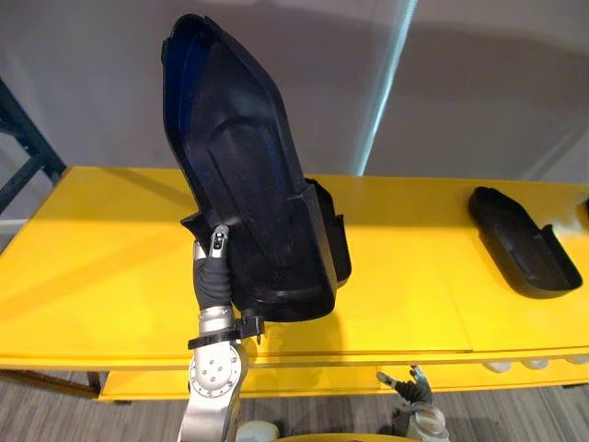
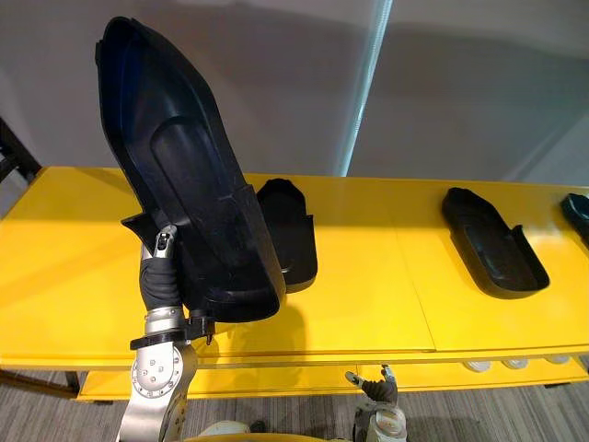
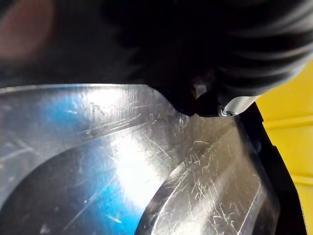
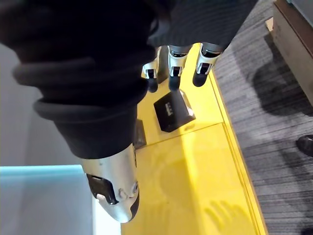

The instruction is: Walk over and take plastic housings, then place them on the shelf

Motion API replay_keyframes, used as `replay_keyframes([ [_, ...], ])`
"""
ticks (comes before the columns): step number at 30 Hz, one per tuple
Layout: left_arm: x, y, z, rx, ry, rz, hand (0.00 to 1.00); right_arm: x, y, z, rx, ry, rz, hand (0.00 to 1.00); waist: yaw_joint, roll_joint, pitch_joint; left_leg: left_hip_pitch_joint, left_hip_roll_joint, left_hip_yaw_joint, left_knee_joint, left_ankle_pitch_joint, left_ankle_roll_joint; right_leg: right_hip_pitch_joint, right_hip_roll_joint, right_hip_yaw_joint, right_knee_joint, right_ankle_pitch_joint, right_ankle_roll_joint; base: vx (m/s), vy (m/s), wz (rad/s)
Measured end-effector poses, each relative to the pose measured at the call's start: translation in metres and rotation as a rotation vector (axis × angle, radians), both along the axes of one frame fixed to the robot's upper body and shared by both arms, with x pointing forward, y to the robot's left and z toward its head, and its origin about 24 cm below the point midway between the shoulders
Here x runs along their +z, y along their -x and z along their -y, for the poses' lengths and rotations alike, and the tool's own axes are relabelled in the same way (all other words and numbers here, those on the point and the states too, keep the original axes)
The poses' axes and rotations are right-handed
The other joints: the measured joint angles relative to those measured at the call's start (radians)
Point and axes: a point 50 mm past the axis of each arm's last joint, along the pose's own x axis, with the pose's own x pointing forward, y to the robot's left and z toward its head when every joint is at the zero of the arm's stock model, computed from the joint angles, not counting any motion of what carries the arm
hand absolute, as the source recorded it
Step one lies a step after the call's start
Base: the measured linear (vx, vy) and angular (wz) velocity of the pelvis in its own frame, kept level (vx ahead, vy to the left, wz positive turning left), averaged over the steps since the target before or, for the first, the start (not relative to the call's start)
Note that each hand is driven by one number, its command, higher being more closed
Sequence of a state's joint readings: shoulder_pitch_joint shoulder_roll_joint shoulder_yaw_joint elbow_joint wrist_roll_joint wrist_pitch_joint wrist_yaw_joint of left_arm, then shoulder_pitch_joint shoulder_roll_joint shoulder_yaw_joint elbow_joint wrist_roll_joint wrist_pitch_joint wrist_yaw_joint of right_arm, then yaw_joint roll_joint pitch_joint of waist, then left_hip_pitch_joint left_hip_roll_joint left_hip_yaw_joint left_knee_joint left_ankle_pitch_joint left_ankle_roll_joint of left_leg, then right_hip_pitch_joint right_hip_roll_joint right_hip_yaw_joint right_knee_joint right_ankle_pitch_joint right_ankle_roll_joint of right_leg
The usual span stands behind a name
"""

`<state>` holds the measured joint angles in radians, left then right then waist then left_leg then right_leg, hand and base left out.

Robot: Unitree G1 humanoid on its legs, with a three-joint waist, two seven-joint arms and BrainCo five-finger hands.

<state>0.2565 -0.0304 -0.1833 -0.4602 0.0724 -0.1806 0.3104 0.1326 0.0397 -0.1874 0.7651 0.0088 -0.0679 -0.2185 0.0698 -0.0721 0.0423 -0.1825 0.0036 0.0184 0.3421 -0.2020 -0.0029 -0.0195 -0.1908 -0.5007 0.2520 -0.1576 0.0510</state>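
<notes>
Four black plastic housings are showing. The held housing (image 1: pixel 244 175) is standing nearly upright and leaning a little, above the front of the yellow shelf (image 1: pixel 101 276). The second housing (image 2: pixel 287 230) is lying just behind it, the third housing (image 2: pixel 492 244) well to the right, and the fourth housing (image 2: pixel 577 207) at the far right edge. The left hand (image 1: pixel 214 262) is gripping the held housing at its lower end only, one of its fingers (image 1: pixel 218 241) pressing the near face and the rest hidden behind the part. The right hand (image 2: pixel 379 391) is hanging low before the shelf edge, its fingers (image 4: pixel 173 68) relaxed and holding nothing.

Risk, as judged: the long glossy part is looking top-heavy in a one-ended grip, so it may be prone to pivoting or sliding out while tilting down. Lowering it straight ahead may be risking a landing on the second housing, shoving it back or leaving the part rocking on top.
</notes>
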Motion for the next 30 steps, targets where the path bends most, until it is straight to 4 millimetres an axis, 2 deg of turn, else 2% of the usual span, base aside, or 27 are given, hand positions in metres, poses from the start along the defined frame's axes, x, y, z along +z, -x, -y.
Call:
replay_keyframes([
  [1, -0.001, 0.000, 0.000, 0.002, 0.003, -0.004, 1.00, 0.001, -0.003, 0.002, 0.002, 0.006, 0.007, 0.00, -0.001, 0.001, 0.002, -0.019, 0.079, 0.077, 0.104, -0.022, 0.001, -0.004, -0.011, 0.001, 0.017, 0.000, 0.000, -0.04, 0.062, 0.07],
  [3, -0.001, 0.001, 0.000, 0.007, 0.008, -0.008, 1.00, 0.001, 0.000, 0.006, 0.000, 0.017, 0.003, 0.00, -0.003, -0.001, 0.002, -0.027, 0.175, 0.120, 0.187, -0.035, -0.009, -0.004, -0.039, 0.008, 0.039, 0.000, 0.001, -0.04, 0.155, -0.06],
  [4, -0.001, 0.001, 0.000, 0.005, 0.014, -0.007, 1.00, 0.002, 0.001, 0.012, -0.003, 0.033, 0.001, 0.00, -0.010, 0.001, 0.001, -0.013, 0.239, 0.118, 0.215, -0.035, -0.010, -0.004, -0.064, 0.012, 0.048, 0.003, 0.008, -0.06, 0.318, -0.03],
  [5, -0.002, 0.001, 0.001, 0.005, 0.020, -0.010, 1.00, 0.001, 0.004, 0.017, -0.008, 0.046, -0.007, 0.00, -0.024, 0.004, -0.001, -0.009, 0.295, 0.110, 0.214, -0.033, -0.013, -0.007, -0.091, 0.017, 0.051, 0.016, 0.033, -0.06, 0.365, 0.04],
  [6, -0.004, 0.000, 0.002, 0.004, 0.020, -0.015, 1.00, 0.001, 0.005, 0.020, -0.009, 0.051, -0.011, 0.00, -0.033, 0.010, -0.005, -0.011, 0.312, 0.105, 0.201, -0.028, -0.020, -0.014, -0.101, 0.020, 0.051, 0.022, 0.051, -0.05, 0.455, 0.07],
  [7, -0.008, -0.001, 0.004, -0.002, 0.029, -0.033, 1.00, -0.001, 0.012, 0.027, -0.034, 0.062, -0.031, 0.00, -0.035, 0.032, -0.022, 0.002, 0.339, 0.071, 0.138, 0.025, -0.042, -0.034, -0.119, 0.030, 0.056, 0.040, 0.090, -0.03, 0.529, 0.05],
  [8, -0.015, -0.003, 0.006, -0.009, 0.027, -0.064, 1.00, -0.003, 0.019, 0.035, -0.051, 0.078, -0.058, 0.00, -0.037, 0.064, -0.042, 0.029, 0.319, 0.041, 0.073, -0.003, -0.162, -0.056, -0.134, 0.046, 0.053, 0.065, 0.124, -0.03, 0.555, 0.08],
  [9, -0.018, -0.004, 0.006, -0.007, 0.023, -0.077, 1.00, -0.005, 0.020, 0.033, -0.051, 0.068, -0.076, 0.00, -0.051, 0.059, -0.042, 0.029, 0.306, 0.042, 0.053, -0.024, -0.194, -0.055, -0.146, 0.049, 0.038, 0.081, 0.137, -0.04, 0.560, 0.16],
  [10, -0.024, -0.007, 0.003, 0.004, 0.013, -0.104, 1.00, -0.012, 0.024, 0.017, -0.044, 0.015, -0.109, 0.00, -0.056, 0.008, -0.026, 0.023, 0.251, 0.049, 0.052, -0.025, -0.187, -0.054, -0.188, 0.068, -0.005, 0.133, 0.127, -0.06, 0.493, 0.11],
  [12, -0.031, -0.007, 0.000, 0.008, 0.000, -0.144, 1.00, -0.017, 0.027, -0.004, -0.022, -0.038, -0.128, 0.00, -0.053, -0.017, -0.015, 0.002, 0.223, 0.064, 0.106, -0.041, -0.163, -0.036, -0.198, 0.073, -0.066, 0.226, 0.097, -0.10, 0.432, -0.12],
  [14, -0.031, -0.007, -0.003, -0.006, -0.038, -0.144, 1.00, -0.016, 0.024, -0.004, 0.004, -0.025, -0.123, 0.00, -0.038, -0.018, -0.011, -0.014, 0.223, 0.108, 0.185, -0.086, -0.117, -0.044, -0.201, 0.069, -0.085, 0.313, 0.006, -0.20, 0.452, -0.43],
  [15, -0.030, -0.007, -0.003, -0.009, -0.042, -0.138, 1.00, -0.015, 0.021, -0.002, 0.010, -0.018, -0.118, 0.00, -0.031, -0.029, -0.014, -0.013, 0.221, 0.130, 0.187, -0.095, -0.103, -0.050, -0.205, 0.067, -0.092, 0.352, -0.008, -0.23, 0.333, -0.48],
  [16, -0.028, -0.006, -0.003, -0.007, -0.040, -0.132, 1.00, -0.013, 0.016, -0.001, 0.012, -0.010, -0.105, 0.00, -0.028, -0.008, -0.008, -0.011, 0.219, 0.160, 0.170, -0.107, -0.079, -0.054, -0.200, 0.068, -0.122, 0.381, -0.023, -0.19, 0.205, -0.40],
  [17, -0.026, -0.005, -0.003, -0.001, -0.039, -0.122, 1.00, -0.013, 0.014, -0.001, 0.014, -0.010, -0.101, 0.00, -0.030, 0.000, 0.004, -0.002, 0.211, 0.172, 0.163, -0.103, -0.065, -0.081, -0.177, 0.103, 0.046, 0.235, 0.058, -0.23, 0.215, -0.33],
  [18, -0.026, -0.006, -0.002, 0.006, -0.026, -0.123, 1.00, -0.014, 0.019, -0.002, 0.026, -0.019, -0.112, 0.00, -0.025, 0.001, 0.005, 0.012, 0.201, 0.169, 0.145, -0.092, -0.053, -0.093, -0.118, 0.178, 0.187, 0.072, 0.098, -0.17, 0.154, -0.12],
  [19, -0.026, -0.006, -0.002, 0.009, -0.019, -0.121, 1.00, -0.015, 0.020, -0.003, 0.031, -0.023, -0.115, 0.00, -0.028, 0.000, 0.005, 0.015, 0.192, 0.166, 0.139, -0.088, -0.047, -0.091, -0.080, 0.216, 0.226, 0.004, 0.096, -0.15, 0.098, 0.06],
  [20, -0.025, -0.006, -0.001, 0.013, -0.015, -0.118, 1.00, -0.016, 0.023, -0.004, 0.034, -0.026, -0.123, 0.00, -0.028, -0.002, 0.003, 0.023, 0.166, 0.165, 0.122, -0.075, -0.037, -0.083, -0.009, 0.290, 0.250, -0.092, 0.091, -0.08, 0.039, 0.15],
  [21, -0.025, -0.005, 0.000, 0.019, -0.017, -0.119, 1.00, -0.016, 0.024, -0.005, 0.040, -0.026, -0.125, 0.00, -0.026, -0.003, 0.002, 0.018, 0.137, 0.166, 0.106, -0.061, -0.031, -0.074, 0.034, 0.345, 0.216, -0.152, 0.051, -0.11, 0.038, 0.18],
  [22, -0.026, -0.005, 0.002, 0.020, -0.014, -0.124, 1.00, -0.016, 0.025, -0.004, 0.040, -0.024, -0.126, 0.00, -0.028, -0.006, -0.001, 0.014, 0.130, 0.158, 0.103, -0.055, -0.030, -0.064, 0.046, 0.359, 0.194, -0.164, 0.027, -0.09, 0.027, 0.29],
  [23, -0.028, -0.004, 0.004, 0.021, -0.017, -0.138, 1.00, -0.017, 0.029, -0.003, 0.034, -0.025, -0.135, 0.00, -0.032, 0.020, 0.005, 0.017, 0.120, 0.144, 0.081, -0.041, -0.036, -0.049, 0.057, 0.357, 0.160, -0.148, 0.023, -0.09, 0.025, 0.35],
  [24, -0.028, -0.004, 0.004, 0.025, -0.031, -0.138, 1.00, -0.016, 0.029, 0.000, 0.024, -0.021, -0.128, 0.00, -0.031, 0.033, 0.000, 0.011, 0.118, 0.136, 0.071, -0.032, -0.044, -0.044, 0.059, 0.339, 0.139, -0.129, 0.023, -0.07, 0.024, 0.33],
  [28, -0.029, -0.002, -0.007, 0.073, -0.046, -0.142, 1.00, -0.014, 0.025, -0.004, 0.023, -0.029, -0.106, 0.00, -0.026, 0.038, -0.009, 0.009, 0.138, 0.122, 0.071, -0.012, -0.055, -0.021, 0.080, 0.330, 0.095, -0.101, 0.014, -0.01, -0.001, 0.05],
  [30, -0.032, 0.000, -0.013, 0.101, -0.051, -0.158, 1.00, -0.014, 0.024, -0.007, 0.023, -0.037, -0.101, 0.00, -0.026, 0.026, -0.016, 0.009, 0.144, 0.123, 0.067, -0.008, -0.060, -0.015, 0.089, 0.328, 0.075, -0.091, 0.008, 0.04, -0.029, -0.04],
])
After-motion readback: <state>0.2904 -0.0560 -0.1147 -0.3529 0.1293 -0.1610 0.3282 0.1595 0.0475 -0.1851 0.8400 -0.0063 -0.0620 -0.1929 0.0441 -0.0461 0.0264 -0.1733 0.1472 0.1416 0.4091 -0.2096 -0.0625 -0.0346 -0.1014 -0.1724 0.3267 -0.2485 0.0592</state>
